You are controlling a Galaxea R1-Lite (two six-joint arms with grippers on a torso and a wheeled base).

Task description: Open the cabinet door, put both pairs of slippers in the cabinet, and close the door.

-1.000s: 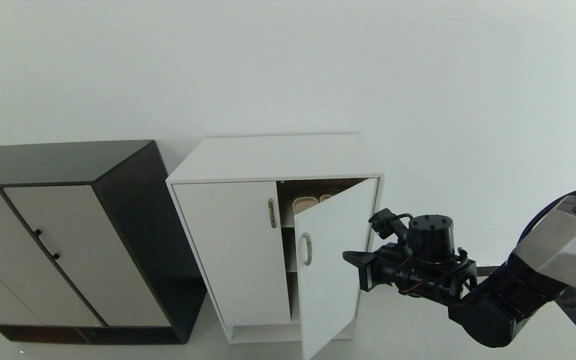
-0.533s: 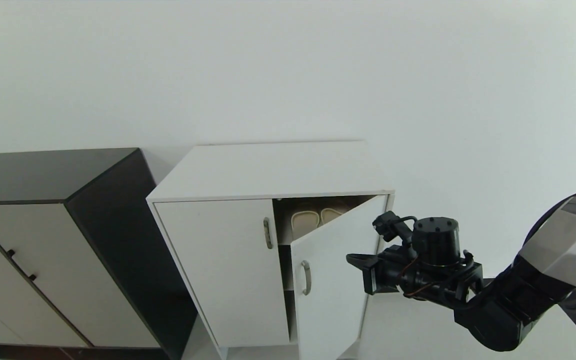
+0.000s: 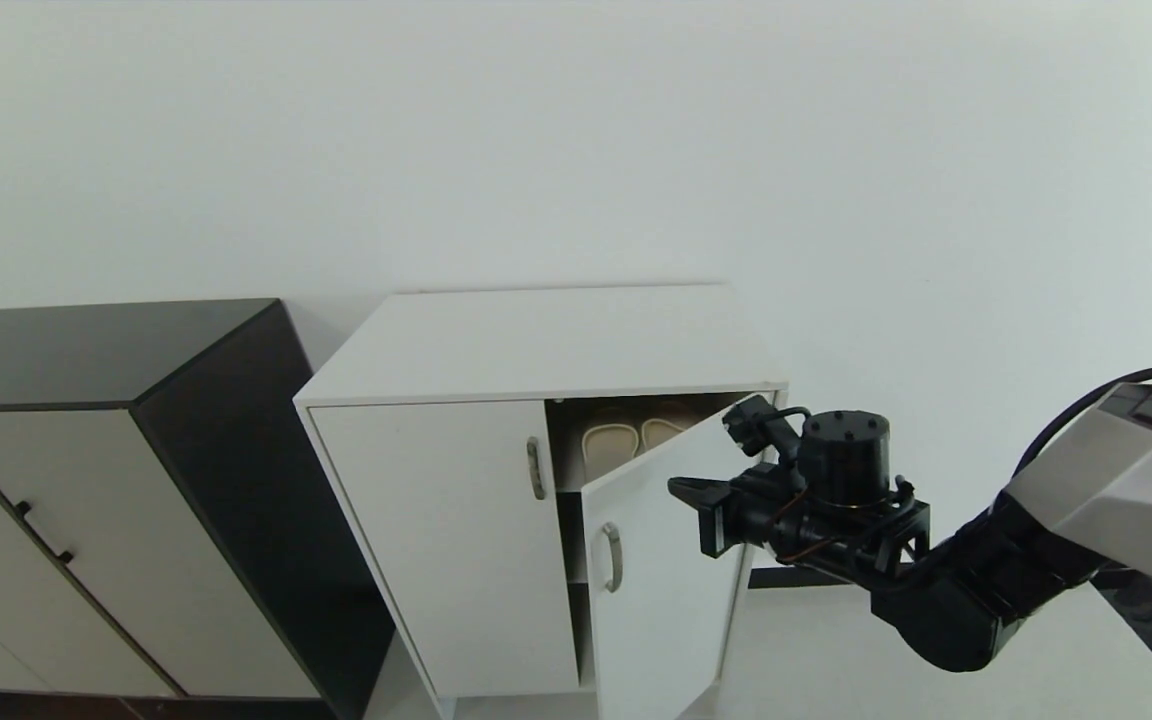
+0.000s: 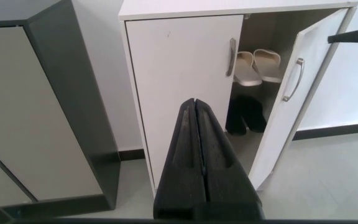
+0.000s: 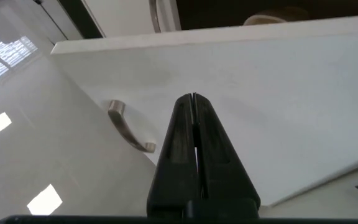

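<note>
Cabinet door is hanging half open, slippers inside.
The white cabinet (image 3: 556,340) is standing beside a black cabinet (image 3: 186,420). Its right door (image 3: 656,600) is hanging partly open. Pale slippers (image 3: 626,435) are lying on the top shelf and dark slippers (image 4: 246,115) on the shelf below. The right gripper (image 3: 681,487), fingers pressed together, is pointing at the door's outside, above the handle (image 3: 614,557). The left gripper (image 4: 194,106), fingers together too, is hanging in front of the shut left door (image 4: 179,93).

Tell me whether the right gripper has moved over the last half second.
Yes. Against the unmoved white cabinet, the right gripper has shifted left and up, toward the open door.
</note>
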